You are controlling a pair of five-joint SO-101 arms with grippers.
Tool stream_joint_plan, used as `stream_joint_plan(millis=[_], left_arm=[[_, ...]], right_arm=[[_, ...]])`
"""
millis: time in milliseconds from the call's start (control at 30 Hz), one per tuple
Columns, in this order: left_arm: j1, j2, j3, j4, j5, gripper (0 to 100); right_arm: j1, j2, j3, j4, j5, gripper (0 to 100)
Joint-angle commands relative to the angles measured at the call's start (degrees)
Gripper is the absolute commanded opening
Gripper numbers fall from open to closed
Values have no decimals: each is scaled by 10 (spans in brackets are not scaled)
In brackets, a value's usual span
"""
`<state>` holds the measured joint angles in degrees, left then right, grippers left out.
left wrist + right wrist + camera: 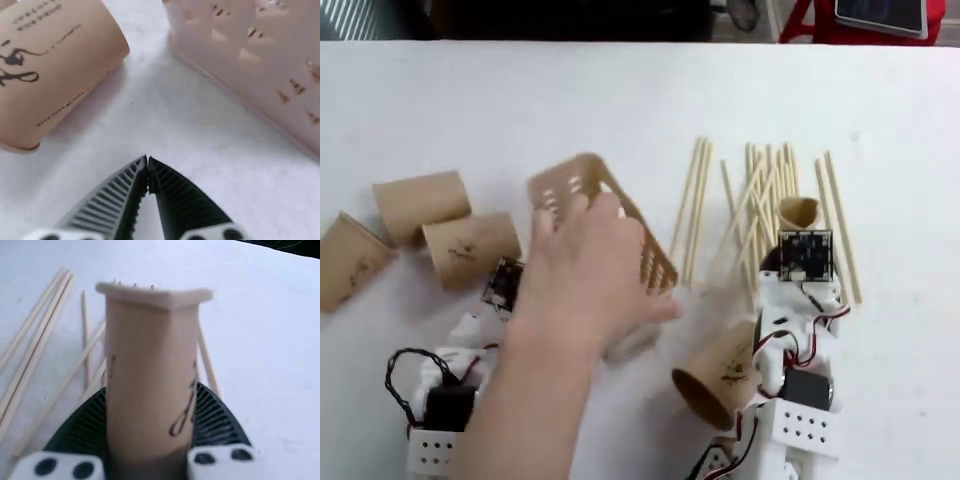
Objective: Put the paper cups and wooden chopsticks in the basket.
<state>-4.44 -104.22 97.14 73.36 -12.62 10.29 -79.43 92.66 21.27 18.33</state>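
Observation:
A person's hand (585,270) rests on the tan slotted basket (575,180), which lies tipped at the table's middle. Three paper cups lie on their sides at the left: one (420,203), a second (470,248) and a third (350,260). Another cup (718,372) lies beside the right arm. Wooden chopsticks (760,200) are scattered at the right. My right gripper (152,390) is shut on a squashed paper cup (150,355), held over the chopstick pile (35,345). My left gripper (147,161) is shut and holds nothing, low over the table between a cup (50,65) and the basket wall (250,55).
The person's forearm (520,420) crosses the front of the table over the left arm (445,405). The right arm's base (800,420) stands at the front right. The table's far edge runs along the back, with a red frame (820,25) behind it.

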Motion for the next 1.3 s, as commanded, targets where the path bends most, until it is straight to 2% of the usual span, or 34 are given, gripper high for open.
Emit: stream_joint_plan(millis=[0,1100,1267], left_arm=[[5,-3,-1,4,-2,24],[5,-3,-1,4,-3,24],[5,-3,-1,4,-3,24]], right_arm=[[-2,-6,-3,-1,7,18],[-22,-3,-2,-2,8,18],[-22,-7,-7,-2,54,18]])
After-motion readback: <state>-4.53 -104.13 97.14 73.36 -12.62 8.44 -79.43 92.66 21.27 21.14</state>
